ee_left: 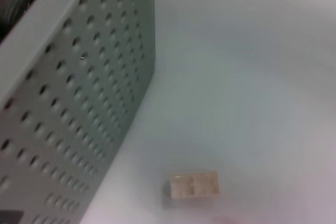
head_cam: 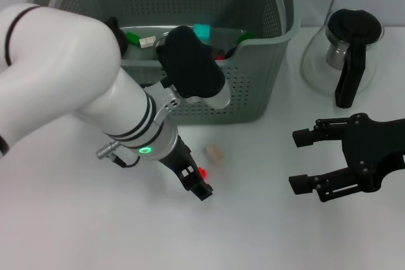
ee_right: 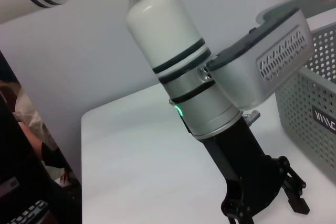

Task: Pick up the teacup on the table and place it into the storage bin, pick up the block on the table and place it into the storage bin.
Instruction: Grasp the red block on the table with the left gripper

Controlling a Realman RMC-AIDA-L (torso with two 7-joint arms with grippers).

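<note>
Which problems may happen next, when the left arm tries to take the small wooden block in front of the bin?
1. The wooden block is small and lies close to the storage bin; the left gripper, low beside it, may push it away instead of grasping it.
2. The bulky left arm could bump the bin's front wall while lifting.
3. The right gripper hovers open nearby, beside the glass carafe.

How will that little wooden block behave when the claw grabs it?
The block looks like pale wood with flat faces, so probably stiff, light, and unlikely to roll. It is small and lies flat on the table, so it could slide or twist if the left claw pinches off-centre.
</note>
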